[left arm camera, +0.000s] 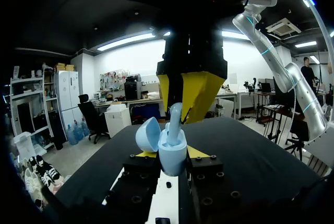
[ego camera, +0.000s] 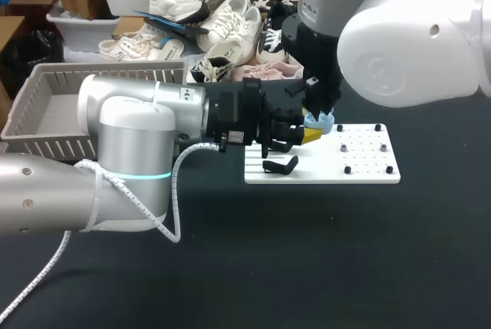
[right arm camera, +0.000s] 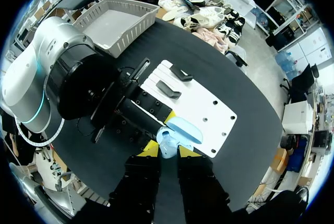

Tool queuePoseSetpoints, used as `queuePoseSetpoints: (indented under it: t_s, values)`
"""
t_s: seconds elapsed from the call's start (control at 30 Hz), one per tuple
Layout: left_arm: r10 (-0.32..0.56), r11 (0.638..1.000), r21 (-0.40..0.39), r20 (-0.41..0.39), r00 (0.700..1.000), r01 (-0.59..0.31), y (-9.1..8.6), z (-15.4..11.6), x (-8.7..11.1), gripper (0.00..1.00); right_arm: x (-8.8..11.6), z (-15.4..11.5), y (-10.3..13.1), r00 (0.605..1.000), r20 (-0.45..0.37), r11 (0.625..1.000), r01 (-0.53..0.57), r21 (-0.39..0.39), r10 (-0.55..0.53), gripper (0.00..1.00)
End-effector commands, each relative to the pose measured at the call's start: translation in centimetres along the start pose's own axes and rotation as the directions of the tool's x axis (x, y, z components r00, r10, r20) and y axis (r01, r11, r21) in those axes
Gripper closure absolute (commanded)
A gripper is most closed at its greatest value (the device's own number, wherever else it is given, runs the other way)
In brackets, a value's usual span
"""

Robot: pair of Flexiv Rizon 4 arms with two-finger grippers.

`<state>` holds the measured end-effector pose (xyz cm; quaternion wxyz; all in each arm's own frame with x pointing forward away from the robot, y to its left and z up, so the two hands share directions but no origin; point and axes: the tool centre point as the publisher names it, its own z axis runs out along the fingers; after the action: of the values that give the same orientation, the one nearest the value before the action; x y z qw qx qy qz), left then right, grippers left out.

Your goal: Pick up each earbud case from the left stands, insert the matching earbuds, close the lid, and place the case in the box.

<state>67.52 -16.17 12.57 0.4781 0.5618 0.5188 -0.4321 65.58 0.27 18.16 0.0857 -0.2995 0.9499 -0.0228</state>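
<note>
Black table point(ego camera: 345, 260) bears a white stand board point(ego camera: 368, 162) and grey basket point(ego camera: 46, 145)

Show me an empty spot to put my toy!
The bare table in front of the white board and to its right is free. The basket looks empty. It's crowded over the board's left half, where the left gripper holds the earbud case and the right gripper an earbud.

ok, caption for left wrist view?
Left hand grips the open blue case; right hand holds an earbud in it.
</note>
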Motion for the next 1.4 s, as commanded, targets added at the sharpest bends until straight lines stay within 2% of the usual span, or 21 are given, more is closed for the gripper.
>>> queuePoseSetpoints:
  t_s: [0.03,1.4]
  values:
    - [0.001,1.0,-0.001,0.002,1.0,-0.001,-0.02,-0.02,0.05,1.0,0.21,0.05,0.04,1.0,-0.001,1.0,-0.004,0.003,0.004,1.0]
    - [0.001,1.0,-0.001,0.002,1.0,-0.001,-0.02,-0.02,0.05,1.0,-0.38,0.14,-0.04,1.0,0.004,1.0,-0.012,0.002,0.012,1.0]
